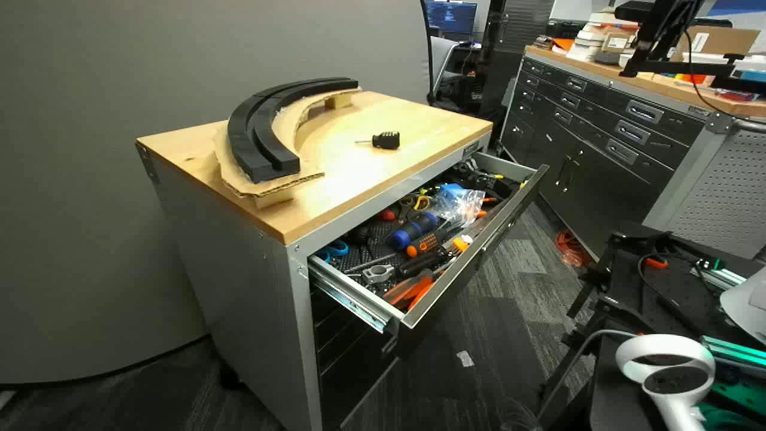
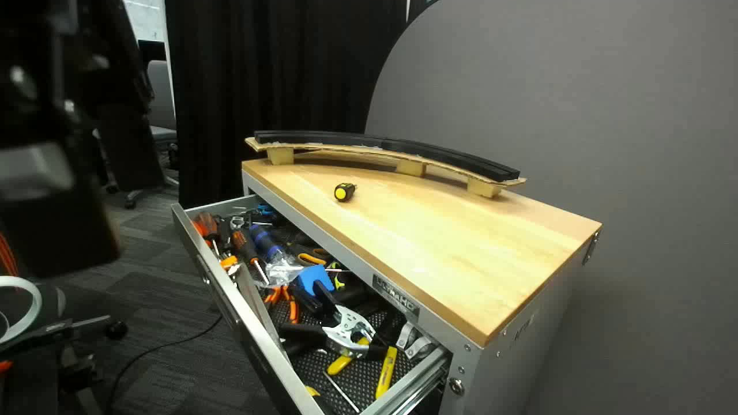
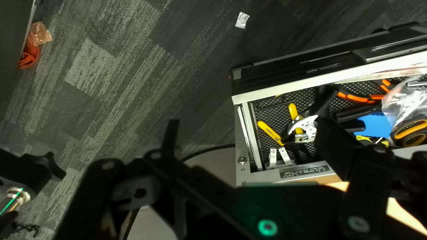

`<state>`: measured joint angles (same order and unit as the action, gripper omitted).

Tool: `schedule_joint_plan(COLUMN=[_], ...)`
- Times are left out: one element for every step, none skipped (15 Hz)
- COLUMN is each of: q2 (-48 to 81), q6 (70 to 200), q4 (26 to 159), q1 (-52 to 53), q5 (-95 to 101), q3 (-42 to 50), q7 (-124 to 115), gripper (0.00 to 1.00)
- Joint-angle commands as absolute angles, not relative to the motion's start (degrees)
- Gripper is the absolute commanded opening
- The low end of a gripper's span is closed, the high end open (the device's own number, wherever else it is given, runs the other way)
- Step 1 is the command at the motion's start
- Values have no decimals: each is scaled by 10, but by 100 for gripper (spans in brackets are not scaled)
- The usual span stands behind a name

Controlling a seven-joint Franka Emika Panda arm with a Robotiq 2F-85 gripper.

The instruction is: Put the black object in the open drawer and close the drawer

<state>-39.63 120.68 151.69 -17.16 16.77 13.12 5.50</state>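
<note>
Black object [image 1: 388, 140] is on the table [image 1: 431, 123], well apart from the fingers [image 3: 333, 146]. Fingers stand wide apart in the wrist view; one of them covers part of the open drawer [image 3: 283, 89] there. Drawer contents include mixed hand tools [image 1: 414, 230], a metal clamp [image 2: 346, 328], a blue item [image 2: 314, 278] and a clear plastic bag [image 3: 403, 100]. Both exterior views show the drawer drawn out from the grey cabinet [image 1: 239, 269], below the table surface. Black object lies on its side between the drawer and the curved black pieces [image 1: 242, 143] (it appears to be a stubby screwdriver, thin shaft, yellow butt end). Said pieces sit on cardboard [image 1: 286, 127], which is supported on small blocks [image 2: 483, 187]. In an exterior view, a dark tool chest [image 1: 598, 185] stands apart from the cabinet.
</note>
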Motion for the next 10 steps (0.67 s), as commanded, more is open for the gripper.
schedule_joint_plan(q2=[-396,-397,-397,-398,-398,-398,-398,-389,-378,-346], q6=[1206,1206,1206,1206,1206,1206,1206,1215,1223,1239], q4=[1515,1513,1513,1512,1512,1512,1512,1509,1505,1496], q1=[-172,-172,-172,-172,-172,-172,-172,-171,-161,-145], q5=[167,167,167,167,167,167,167,154,138,115], q3=[131,131,131,131,131,131,131,139,146,140], q7=[55,55,55,55,55,55,55,50,56,40], gripper=[100,100,100,100,100,100,100,100,100,100])
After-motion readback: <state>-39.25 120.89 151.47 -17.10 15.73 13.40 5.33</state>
